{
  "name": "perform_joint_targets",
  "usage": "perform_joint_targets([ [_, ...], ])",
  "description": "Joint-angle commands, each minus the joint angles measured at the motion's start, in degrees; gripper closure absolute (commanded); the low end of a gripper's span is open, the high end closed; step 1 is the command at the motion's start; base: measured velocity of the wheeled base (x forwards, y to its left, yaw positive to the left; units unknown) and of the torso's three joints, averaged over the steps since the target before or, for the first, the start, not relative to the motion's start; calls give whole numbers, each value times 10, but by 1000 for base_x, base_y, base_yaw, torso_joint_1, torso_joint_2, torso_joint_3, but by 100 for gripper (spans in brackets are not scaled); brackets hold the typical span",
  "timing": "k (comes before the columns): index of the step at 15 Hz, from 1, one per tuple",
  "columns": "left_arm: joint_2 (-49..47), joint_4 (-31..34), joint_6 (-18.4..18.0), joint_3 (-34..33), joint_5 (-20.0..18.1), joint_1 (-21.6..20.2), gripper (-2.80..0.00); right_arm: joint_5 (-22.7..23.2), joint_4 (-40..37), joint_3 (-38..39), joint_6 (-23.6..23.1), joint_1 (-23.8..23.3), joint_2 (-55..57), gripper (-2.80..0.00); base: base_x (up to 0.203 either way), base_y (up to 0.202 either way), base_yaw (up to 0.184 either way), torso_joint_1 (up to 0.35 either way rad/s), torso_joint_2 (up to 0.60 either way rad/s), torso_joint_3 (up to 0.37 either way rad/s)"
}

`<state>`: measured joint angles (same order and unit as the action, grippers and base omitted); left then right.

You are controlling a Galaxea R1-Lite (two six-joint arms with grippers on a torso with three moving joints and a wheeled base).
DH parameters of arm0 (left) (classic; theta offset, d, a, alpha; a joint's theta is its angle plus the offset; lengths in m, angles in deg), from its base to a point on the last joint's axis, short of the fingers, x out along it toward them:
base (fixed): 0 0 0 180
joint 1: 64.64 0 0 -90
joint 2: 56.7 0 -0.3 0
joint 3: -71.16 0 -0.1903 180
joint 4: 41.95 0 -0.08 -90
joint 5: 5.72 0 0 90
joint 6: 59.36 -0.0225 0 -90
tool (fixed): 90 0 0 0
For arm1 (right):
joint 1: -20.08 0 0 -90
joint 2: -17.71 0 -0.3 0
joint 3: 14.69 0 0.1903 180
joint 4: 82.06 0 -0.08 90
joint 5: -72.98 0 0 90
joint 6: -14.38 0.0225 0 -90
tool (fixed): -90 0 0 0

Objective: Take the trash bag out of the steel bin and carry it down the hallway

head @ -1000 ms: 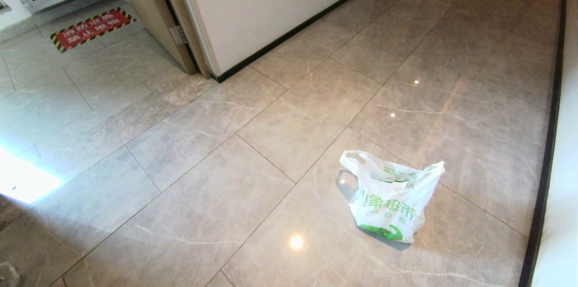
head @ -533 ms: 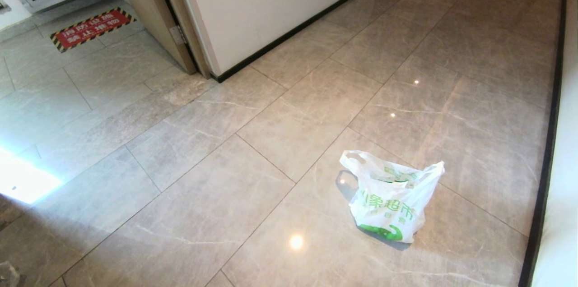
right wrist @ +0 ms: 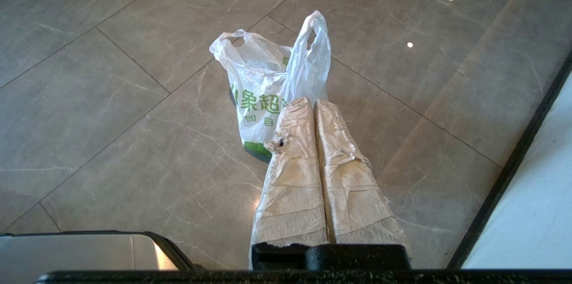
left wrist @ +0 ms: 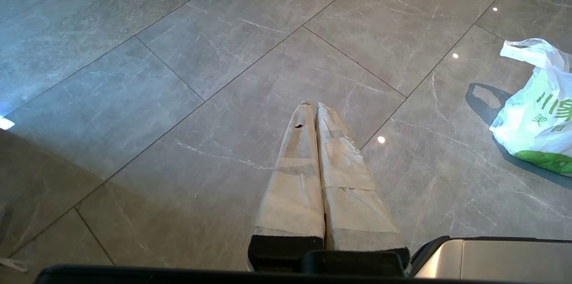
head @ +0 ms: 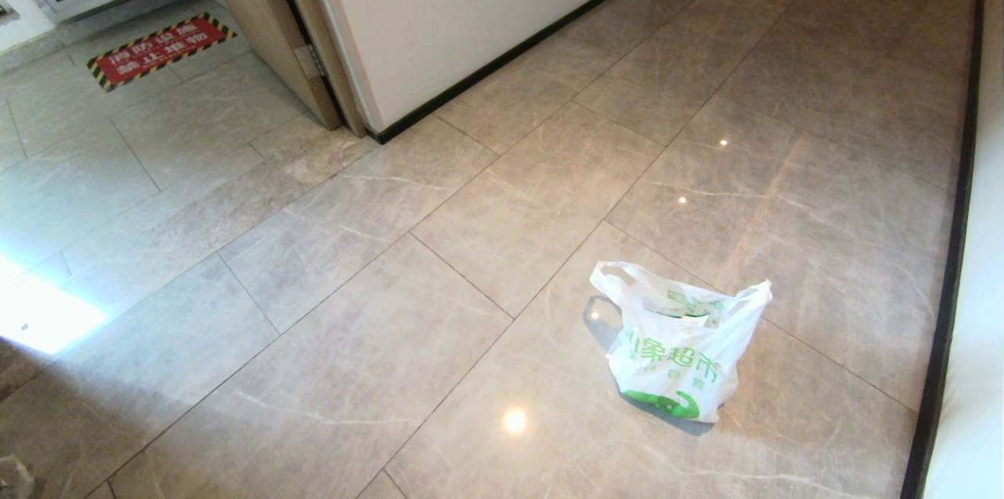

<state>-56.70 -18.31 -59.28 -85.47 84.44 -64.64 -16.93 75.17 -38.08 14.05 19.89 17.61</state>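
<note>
Trash bag [head: 681, 350] upright on floor [head: 439, 326] at 4 o'clock, unheld; left pincer [left wrist: 313, 107] and right pincer [right wrist: 313, 104] pressed closed, empty. Risk: thin bag slumping, spilling.

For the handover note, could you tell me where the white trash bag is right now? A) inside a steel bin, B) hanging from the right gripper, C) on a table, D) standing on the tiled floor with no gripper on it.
D: the trash bag stands on the tiled floor, handles up, and the right gripper is shut, empty and apart from it.
</note>
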Motion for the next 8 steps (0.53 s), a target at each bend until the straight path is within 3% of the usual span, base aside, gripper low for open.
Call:
perform_joint_targets([
  [1,0,0,1,0,0,0,0,0,0,0,0,0,1,0,0,0,0,0,0,0],
  [5,0,0,3,0,0,0,0,0,0,0,0,0,1,0,0,0,0,1,2,9],
  [8,0,0,3,0,0,0,0,1,0,0,-3,0,1,0,0,0,0,2,2,159],
])
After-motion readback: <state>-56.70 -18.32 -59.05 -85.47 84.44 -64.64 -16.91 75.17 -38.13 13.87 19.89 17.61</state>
